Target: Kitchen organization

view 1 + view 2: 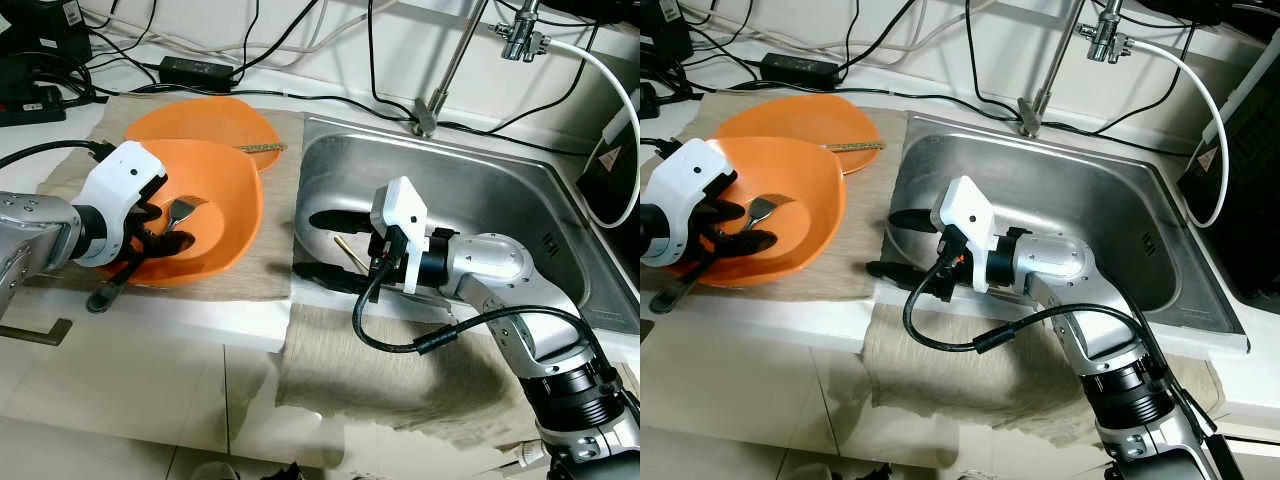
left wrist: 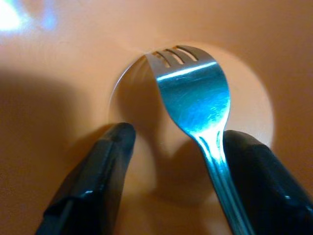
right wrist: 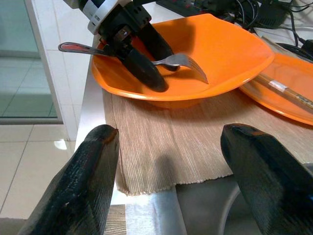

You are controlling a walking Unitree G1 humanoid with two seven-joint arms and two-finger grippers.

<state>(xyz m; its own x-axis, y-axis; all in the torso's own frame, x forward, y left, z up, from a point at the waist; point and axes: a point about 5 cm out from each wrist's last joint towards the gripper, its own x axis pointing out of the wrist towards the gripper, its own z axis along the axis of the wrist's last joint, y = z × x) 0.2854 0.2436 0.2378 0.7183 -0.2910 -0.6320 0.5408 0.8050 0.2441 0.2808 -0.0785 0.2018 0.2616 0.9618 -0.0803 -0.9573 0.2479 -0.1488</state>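
Note:
A metal fork (image 2: 193, 93) lies in the orange bowl (image 1: 235, 195) on the counter left of the sink, its handle (image 1: 105, 295) sticking out over the near rim. My left gripper (image 1: 168, 228) is down in the bowl, open, with its fingers either side of the fork's neck; one finger (image 2: 254, 171) touches it. My right gripper (image 1: 325, 248) hovers at the left end of the steel sink (image 1: 480, 190), open and holding nothing, pointing toward the bowl (image 3: 220, 44). A thin wooden chopstick (image 1: 352, 255) lies in the sink just by it.
An orange plate (image 1: 200, 115) with a chopstick (image 1: 262, 148) on its rim sits behind the bowl. Both rest on a beige mat (image 1: 260, 270). The faucet (image 1: 445, 70) rises behind the sink. Cables run along the back wall. A cloth (image 1: 400, 390) drapes over the counter's front edge.

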